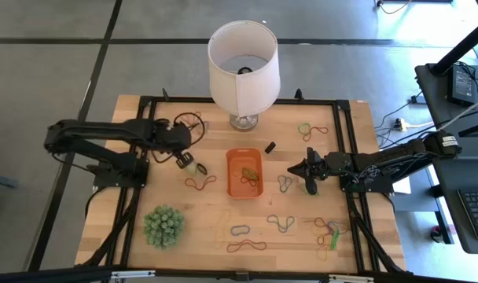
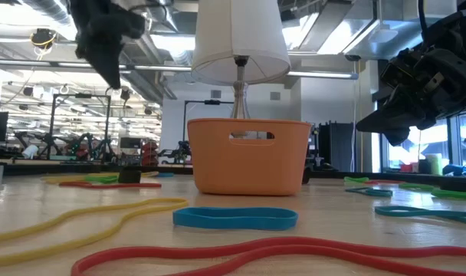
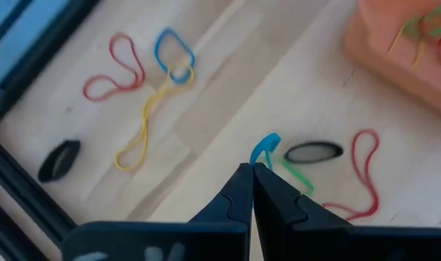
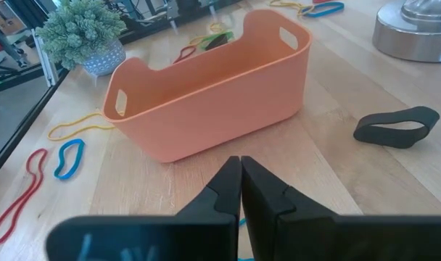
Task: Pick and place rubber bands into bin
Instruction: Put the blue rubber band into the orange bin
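My left gripper (image 1: 184, 161) hangs above the table, left of the orange bin (image 1: 244, 173), shut on a blue rubber band (image 3: 266, 145). Below it a grey band (image 3: 312, 152), a green one (image 3: 297, 174) and a red one (image 3: 363, 170) lie flat on the wood. The bin stands at the table's middle with a few bands inside (image 1: 248, 174). My right gripper (image 1: 295, 169) is shut and holds nothing. It stays low, just right of the bin (image 4: 206, 94). More rubber bands (image 1: 282, 222) lie scattered on the tabletop. My left gripper pinches the blue band between its two fingertips (image 3: 244, 177), which slant down from above. A small loop of the band (image 3: 262, 148) sticks out past the tips. It looks lifted clear of the bands on the table.
A white lampshade on a metal foot (image 1: 241, 63) stands behind the bin. A spiky green plant (image 1: 163, 226) sits at the near left. A black band (image 1: 270, 147) lies right of the lamp's foot, and red, blue and yellow bands (image 3: 144, 80) lie to the left.
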Controlling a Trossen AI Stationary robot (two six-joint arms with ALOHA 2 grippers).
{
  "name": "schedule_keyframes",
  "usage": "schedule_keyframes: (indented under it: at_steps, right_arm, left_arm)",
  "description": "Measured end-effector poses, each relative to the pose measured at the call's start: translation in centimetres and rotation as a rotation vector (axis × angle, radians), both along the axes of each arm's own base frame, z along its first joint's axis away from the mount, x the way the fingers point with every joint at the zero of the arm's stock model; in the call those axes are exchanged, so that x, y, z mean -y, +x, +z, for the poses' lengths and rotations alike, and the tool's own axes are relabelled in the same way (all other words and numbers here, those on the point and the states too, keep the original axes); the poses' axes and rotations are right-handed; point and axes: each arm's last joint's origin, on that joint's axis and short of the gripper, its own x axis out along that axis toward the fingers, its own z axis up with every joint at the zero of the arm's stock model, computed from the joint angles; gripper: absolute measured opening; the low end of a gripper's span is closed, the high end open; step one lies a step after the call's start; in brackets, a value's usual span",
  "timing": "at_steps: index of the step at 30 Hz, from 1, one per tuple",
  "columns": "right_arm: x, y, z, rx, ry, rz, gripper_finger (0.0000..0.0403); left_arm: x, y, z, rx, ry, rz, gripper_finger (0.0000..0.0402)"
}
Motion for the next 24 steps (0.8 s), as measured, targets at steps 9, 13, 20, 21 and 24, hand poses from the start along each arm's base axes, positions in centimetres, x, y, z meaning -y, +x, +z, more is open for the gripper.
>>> schedule_keyframes:
  at_steps: [9, 13, 20, 21, 24]
  right_arm:
    - [0.0, 0.0, 0.0, 0.000, 0.000, 0.000, 0.0016]
    - [0.0, 0.0, 0.0, 0.000, 0.000, 0.000, 0.0017]
    - [0.0, 0.0, 0.0, 0.002, 0.000, 0.000, 0.0017]
    - [0.0, 0.0, 0.0, 0.001, 0.000, 0.000, 0.0017]
    - [0.0, 0.0, 0.0, 0.001, 0.000, 0.000, 0.0017]
  left_arm:
    - [0.0, 0.4, 3.0, 0.139, 0.087, -0.045, 0.0002]
    - [-0.1, 2.6, 4.1, 0.191, 0.138, -0.137, 0.0002]
    - [-0.2, 8.1, 5.8, 0.175, 0.159, -0.302, 0.0002]
    - [-0.2, 8.9, 6.0, 0.172, 0.155, -0.334, 0.0002]
    - [-0.2, 11.3, 6.1, 0.160, 0.141, -0.395, 0.0002]
